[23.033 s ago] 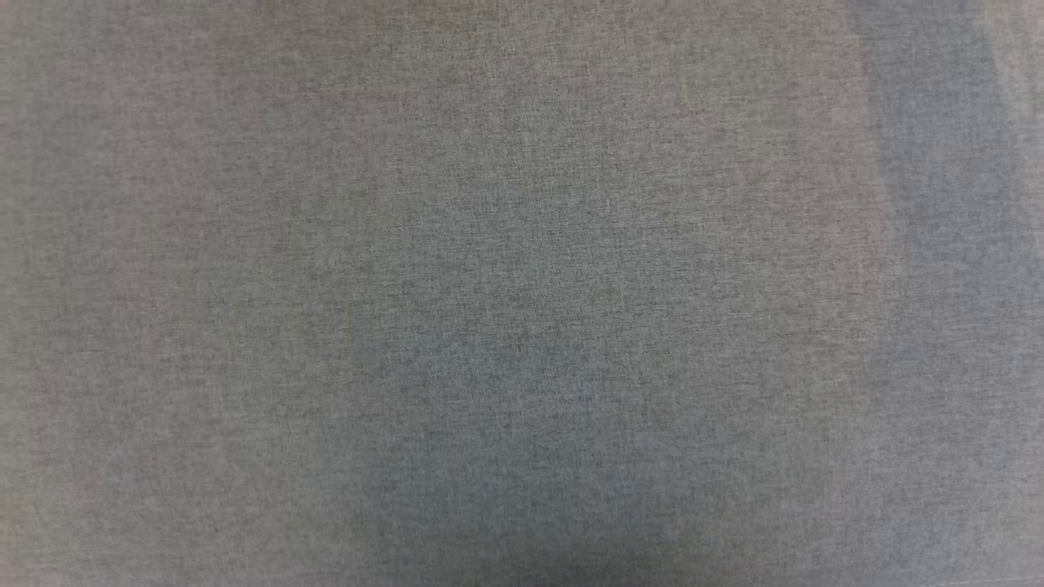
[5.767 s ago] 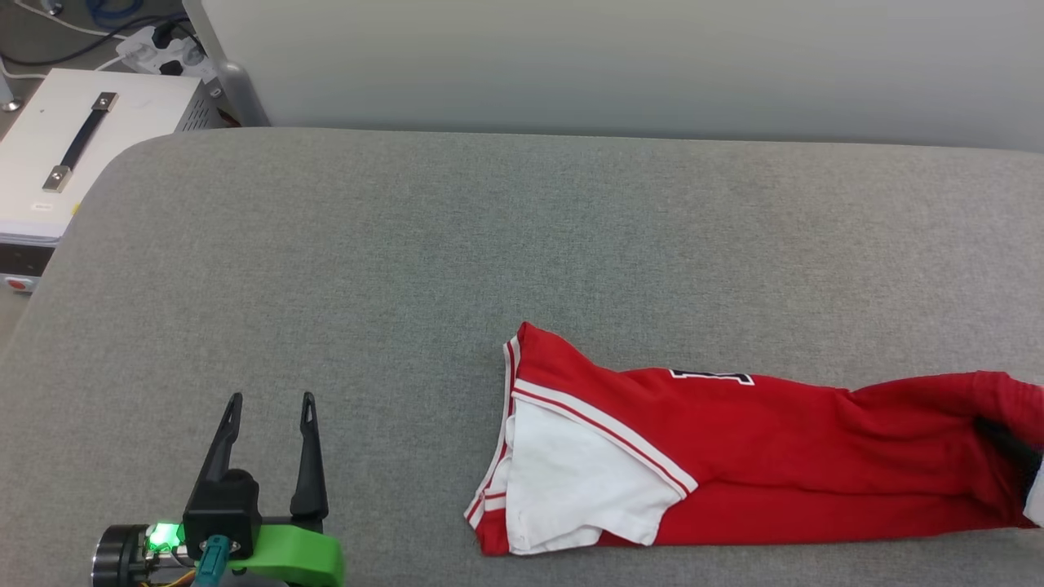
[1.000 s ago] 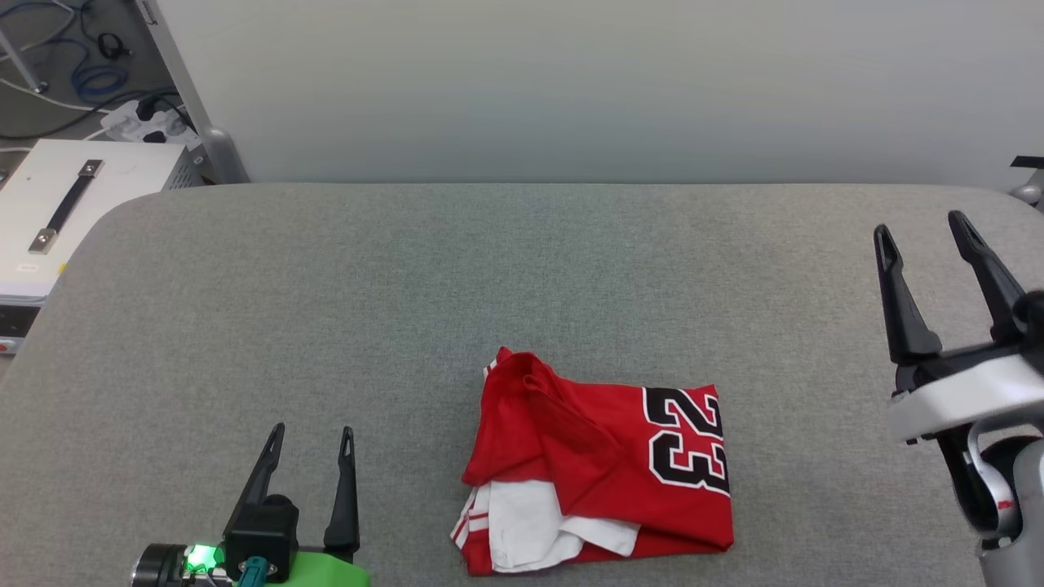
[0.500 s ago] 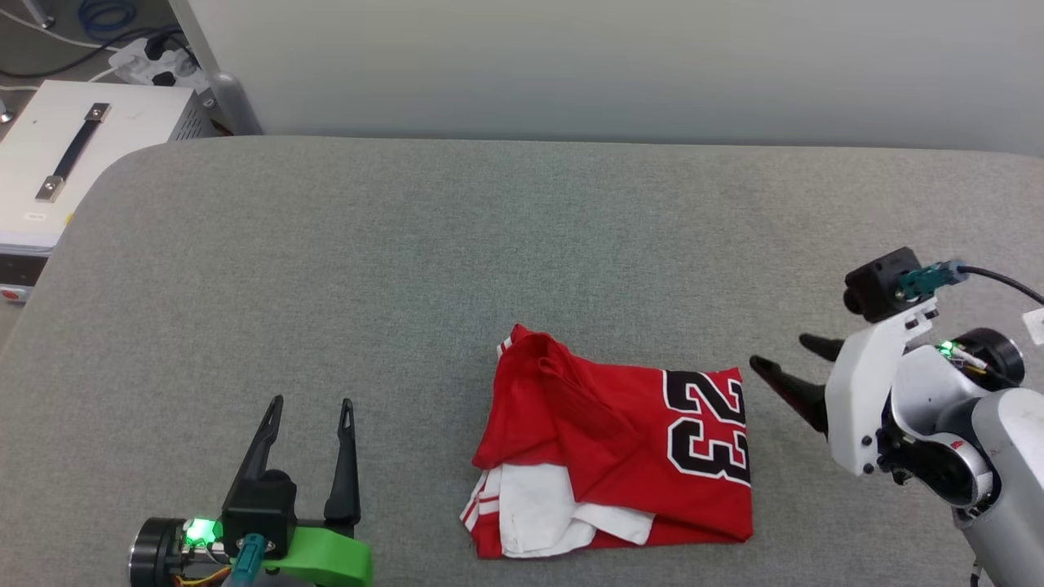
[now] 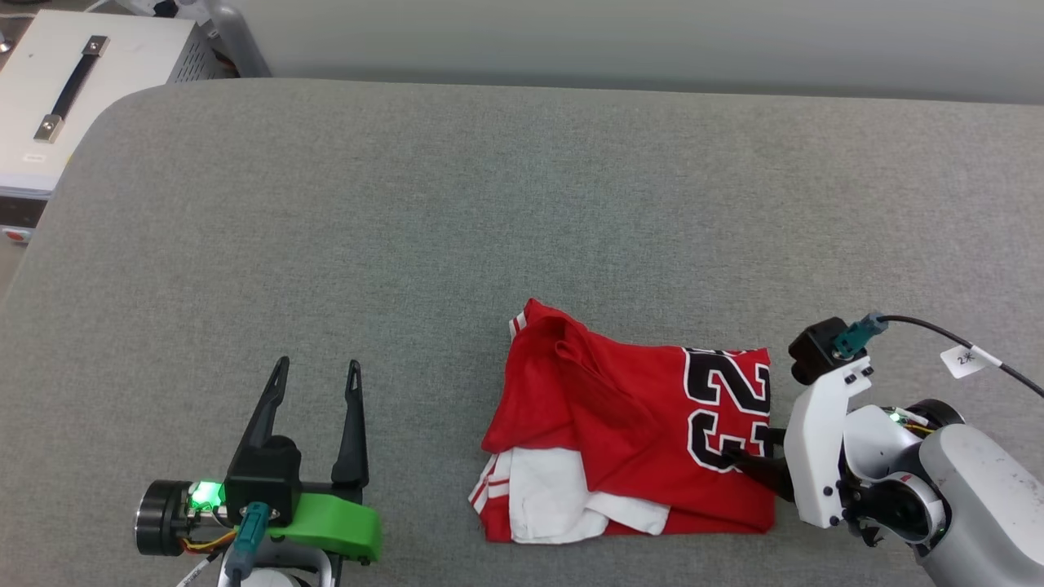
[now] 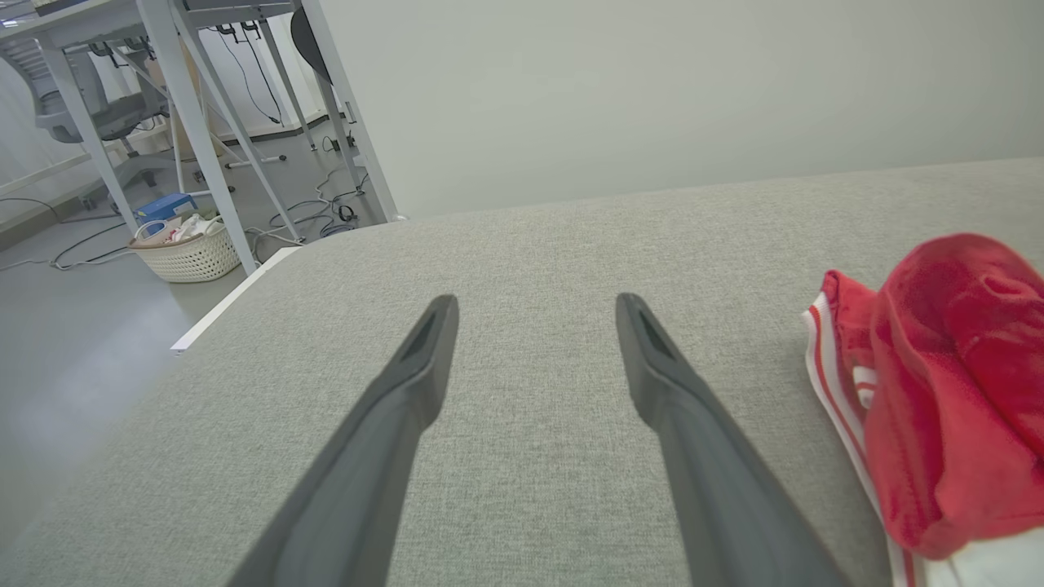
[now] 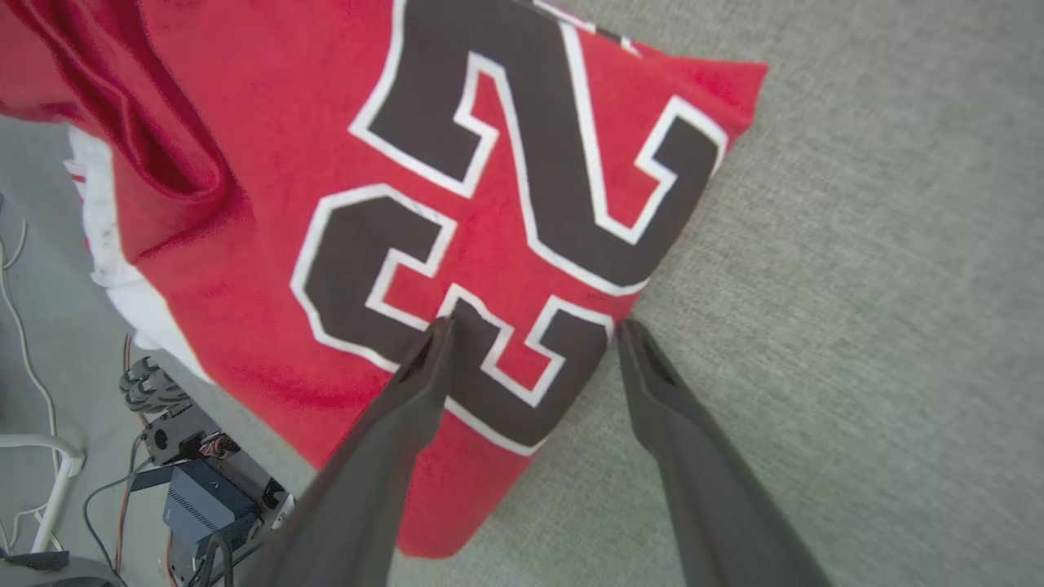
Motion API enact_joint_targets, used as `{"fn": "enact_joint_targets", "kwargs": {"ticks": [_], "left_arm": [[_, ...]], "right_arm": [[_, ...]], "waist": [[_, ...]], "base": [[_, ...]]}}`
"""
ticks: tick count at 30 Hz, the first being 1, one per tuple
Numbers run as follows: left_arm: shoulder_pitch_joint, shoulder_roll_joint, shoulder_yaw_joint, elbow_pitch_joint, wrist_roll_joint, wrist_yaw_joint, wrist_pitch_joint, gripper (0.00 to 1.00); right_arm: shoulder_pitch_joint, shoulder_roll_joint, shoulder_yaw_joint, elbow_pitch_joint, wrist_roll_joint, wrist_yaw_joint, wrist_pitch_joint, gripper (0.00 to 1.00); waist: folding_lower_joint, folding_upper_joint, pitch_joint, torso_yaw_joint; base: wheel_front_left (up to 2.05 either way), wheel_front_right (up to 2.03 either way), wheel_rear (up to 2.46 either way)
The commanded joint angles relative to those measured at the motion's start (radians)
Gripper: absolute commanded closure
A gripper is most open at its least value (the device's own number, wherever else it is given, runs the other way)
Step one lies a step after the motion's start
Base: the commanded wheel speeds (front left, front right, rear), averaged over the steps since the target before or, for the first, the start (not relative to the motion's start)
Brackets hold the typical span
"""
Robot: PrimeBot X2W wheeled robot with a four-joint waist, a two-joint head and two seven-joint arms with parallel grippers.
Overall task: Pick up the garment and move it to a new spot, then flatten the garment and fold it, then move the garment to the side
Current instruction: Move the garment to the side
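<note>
Grey fabric-covered surface (image 5: 408, 204), pale wall behind. The garment (image 5: 620, 424) lies folded right of centre, near the front edge (numerals up, white sleeve at its near-left corner). Right gripper (image 7: 536, 326) at its right edge, fingers spread: one over the numerals, one just past the hem, possibly touching cloth. Left gripper (image 5: 318, 363) well apart to the left, fingers spread, empty.

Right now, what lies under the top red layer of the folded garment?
A white sleeve pokes out below the garment's red top layer at its near-left corner. Deeper folds are covered.
</note>
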Motion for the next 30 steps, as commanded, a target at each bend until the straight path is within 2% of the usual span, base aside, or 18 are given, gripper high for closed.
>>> {"fn": "enact_joint_targets", "kwargs": {"ticks": [1,6,13,14,15,23,30], "left_arm": [[-0.020,-0.005,-0.002,0.000,0.000,-0.005,-0.006,0.00],[-0.035,-0.009,-0.004,0.007,0.001,-0.008,-0.006,0.00],[-0.036,-0.012,-0.002,0.017,0.000,-0.008,-0.006,0.00],[-0.034,-0.012,-0.002,0.018,0.000,-0.009,-0.006,0.00],[-0.031,-0.012,-0.002,0.019,0.001,-0.009,-0.006,0.00],[-0.007,-0.011,0.004,0.022,0.001,-0.007,-0.006,0.00],[0.011,-0.012,0.009,0.017,-0.001,-0.005,-0.006,0.00]], "right_arm": [[-0.009,0.011,0.014,0.023,0.005,-0.001,-0.011,0.00],[0.019,0.038,0.078,0.104,0.022,-0.001,-0.030,0.00],[0.010,0.049,0.133,0.131,0.055,-0.001,-0.106,0.00],[0.001,0.046,0.134,0.133,0.056,-0.001,-0.124,0.78],[-0.006,0.043,0.137,0.134,0.057,-0.001,-0.135,1.00],[-0.069,0.004,0.135,0.126,0.065,-0.001,-0.242,1.00],[-0.127,-0.071,0.137,0.094,0.032,-0.001,-0.311,1.00]], "waist": [[-0.0001,-0.0001,0.025,0.014],[-0.0001,-0.0001,0.038,0.027],[-0.0001,-0.0001,0.027,0.030],[-0.0001,-0.0001,0.023,0.028],[-0.0001,-0.0001,0.020,0.027],[-0.0001,-0.0001,-0.016,-0.002],[-0.0001,-0.0001,-0.033,-0.062]], "base": [[0.00,0.00,0.00],[0.00,0.00,0.00],[0.00,0.00,0.00],[0.00,0.00,0.00],[0.00,0.00,0.00],[0.00,0.00,0.00],[0.00,0.00,0.00]]}}
